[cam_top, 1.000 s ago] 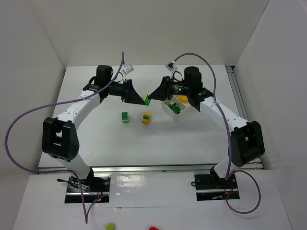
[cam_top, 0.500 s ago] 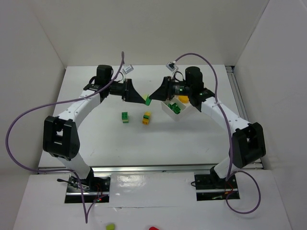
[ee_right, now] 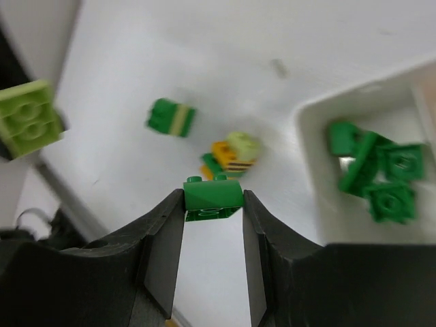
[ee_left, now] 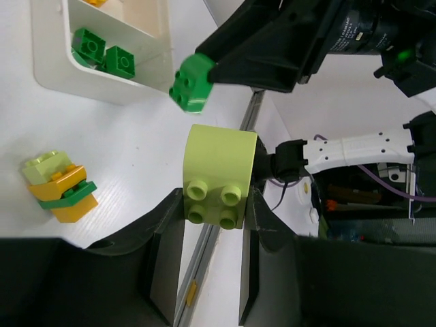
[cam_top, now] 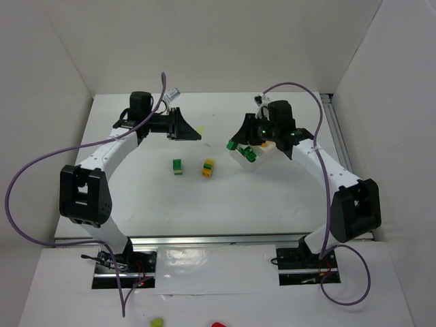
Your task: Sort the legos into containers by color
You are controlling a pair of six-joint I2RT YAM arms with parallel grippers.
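The left pincer [ee_left: 215, 204] was clenched on a pale lime-green studded plastic brick [ee_left: 221, 163], gripped by its sides with the studs turned toward the wrist camera. Facing it, the right pincer [ee_right: 213, 201] was clamped on a dark green studded plastic brick [ee_right: 213, 194], studs pointing away from the fingers. Both bricks were held in the air over the far part of the white surface [cam_top: 204, 204], with a gap between them.

Just beside the right pincer lay the white shallow plastic tray [cam_top: 240, 157], its inner walls dividing it into compartments. One compartment held several loose green bricks [ee_right: 375, 170], lying at odd angles.

On the surface nearer the arm bases, apart from the tray, stood a small stack of yellow, orange and green bricks [cam_top: 208, 167], one face bearing dark stripes. Near it, to the left, sat a green pair of bricks [cam_top: 177, 166] with a pale band.
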